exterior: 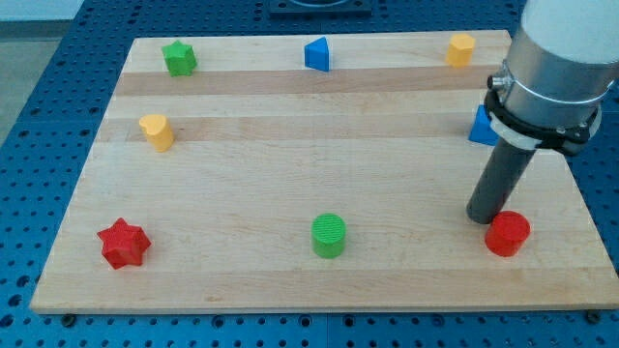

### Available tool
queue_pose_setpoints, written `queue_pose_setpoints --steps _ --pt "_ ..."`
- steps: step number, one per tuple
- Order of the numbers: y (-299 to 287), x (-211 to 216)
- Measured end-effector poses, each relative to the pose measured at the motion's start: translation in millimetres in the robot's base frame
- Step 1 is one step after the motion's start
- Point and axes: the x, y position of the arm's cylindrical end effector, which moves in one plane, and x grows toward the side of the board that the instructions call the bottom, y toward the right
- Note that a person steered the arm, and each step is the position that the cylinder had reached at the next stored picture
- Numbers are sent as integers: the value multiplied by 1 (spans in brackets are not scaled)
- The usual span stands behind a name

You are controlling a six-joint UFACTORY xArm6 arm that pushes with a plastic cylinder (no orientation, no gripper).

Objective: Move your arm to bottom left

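My tip (483, 217) rests on the wooden board (290, 174) at the view's lower right, just left of and touching or nearly touching the red cylinder (507, 234). A blue block (481, 127) is partly hidden behind the arm's body. The red star (123, 243) lies at the view's bottom left, far from the tip. The green cylinder (329, 235) stands at the bottom middle, between the tip and the red star.
A green star (179, 58) is at the top left, a blue triangular block (317, 54) at the top middle, a yellow hexagonal block (460, 49) at the top right, and a yellow heart-like block (157, 130) at the left.
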Motion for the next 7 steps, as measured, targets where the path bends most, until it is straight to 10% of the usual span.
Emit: queue_pose_setpoints --steps 7 --pt "77 -118"
